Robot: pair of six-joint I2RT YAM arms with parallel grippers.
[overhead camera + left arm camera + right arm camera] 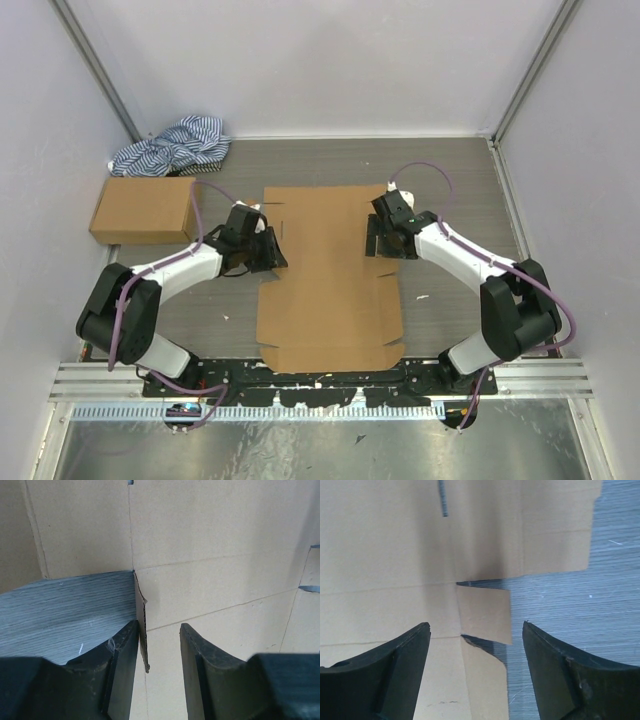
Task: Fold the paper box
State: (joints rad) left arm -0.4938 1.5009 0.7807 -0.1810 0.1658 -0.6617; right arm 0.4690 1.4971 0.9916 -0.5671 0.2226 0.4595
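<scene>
Cloth (172,145), blue-and-white striped and crumpled, lies in the far left corner of the grey wood-grain table (460,180). Just in front of it sits a sealed oblong brown carton (143,210). Neither belongs to the job.

Next comes the left gripper (159,625), lowered onto the left edge of the paper box (325,275), a plain brown corrugated cardboard mailer lying open and almost flat in the middle of the table between the two arms. The wrist view shows its black jaws partly apart with a short side flap (142,630) standing on edge between them. The flap is close against one finger and clear of the other, so it is straddled, not pinched.

Across the box, the right gripper (475,625) hovers over the right edge with its jaws spread wide and nothing between them. A small square tab (485,612) lies below the gap, beside bare table.

By my reading the folding has barely begun. The step in hand is raising the side flaps along their creases: the left one is up, the right one is not yet. The next move probably calls for the right jaws to come down around that tab's free edge, close, and lift it inward, with the left flap held upright meanwhile.
</scene>
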